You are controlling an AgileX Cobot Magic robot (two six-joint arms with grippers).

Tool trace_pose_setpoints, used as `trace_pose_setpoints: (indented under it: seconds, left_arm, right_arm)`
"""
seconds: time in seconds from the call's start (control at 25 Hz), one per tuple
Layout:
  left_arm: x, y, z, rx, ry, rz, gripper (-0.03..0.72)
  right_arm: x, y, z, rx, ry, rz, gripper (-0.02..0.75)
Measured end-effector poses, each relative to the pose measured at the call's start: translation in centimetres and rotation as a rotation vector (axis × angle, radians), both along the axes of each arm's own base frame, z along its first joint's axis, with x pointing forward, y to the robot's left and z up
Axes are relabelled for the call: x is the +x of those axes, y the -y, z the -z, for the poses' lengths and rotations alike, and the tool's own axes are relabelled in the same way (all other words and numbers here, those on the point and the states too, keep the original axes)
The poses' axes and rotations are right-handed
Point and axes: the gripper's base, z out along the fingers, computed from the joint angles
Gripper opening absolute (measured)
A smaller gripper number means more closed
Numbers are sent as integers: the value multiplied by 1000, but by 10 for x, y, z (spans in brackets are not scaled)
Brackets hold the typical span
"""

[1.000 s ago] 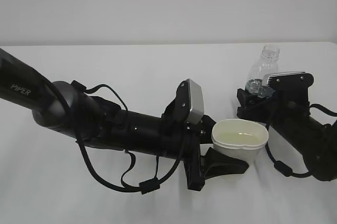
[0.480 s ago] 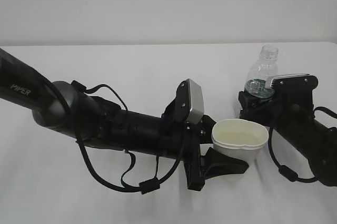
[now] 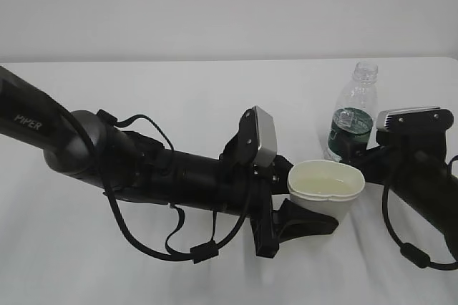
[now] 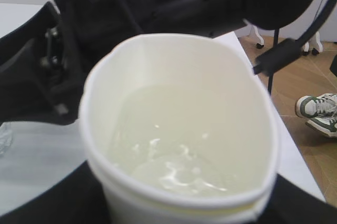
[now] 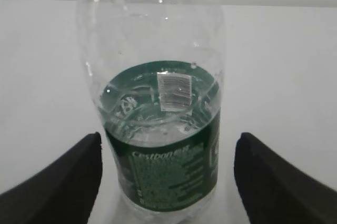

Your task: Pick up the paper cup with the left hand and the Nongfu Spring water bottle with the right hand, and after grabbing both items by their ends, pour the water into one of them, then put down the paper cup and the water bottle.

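On the white tabletop (image 3: 179, 83) the bottle (image 3: 351, 122) is left standing between the spread right pincer (image 5: 167, 174). The squeezed cup (image 3: 325, 190), pinched by the left pincer (image 3: 290, 212), could be spilled if tipped.

You have a plain white table (image 3: 179, 90) running across the whole view, its far edge meeting a pale wall. The water bottle (image 3: 352, 115) stands upright on it at the right side, capless, with its green label band low on the body. From the right wrist camera you see the bottle's (image 5: 158, 124) body and green label, a gripper finger on each side of it. Whether the paper cup (image 3: 325, 189) rests on the table you cannot tell.
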Motion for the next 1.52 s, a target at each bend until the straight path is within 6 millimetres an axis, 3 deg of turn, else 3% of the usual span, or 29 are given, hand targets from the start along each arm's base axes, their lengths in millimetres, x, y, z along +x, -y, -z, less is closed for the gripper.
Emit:
trace_pose_setpoints:
  seconds: [0.36,0.84,1.04,1.52]
  left_arm:
    - [4,0,-2,-26,-7,-51,424]
    - [19,-3,-5,-56,18,-183,424]
    - [34,-16,-6,-73,7,-264,424]
    - [74,-67,-5,-54,30,-434,424]
  right_arm:
    - [-29,5,-16,-2,-8,-2,588]
    - [-50,10,-39,2,39,-4,588]
    - [-51,10,-51,10,82,-4,588]
    - [-51,10,-52,16,85,-3,588]
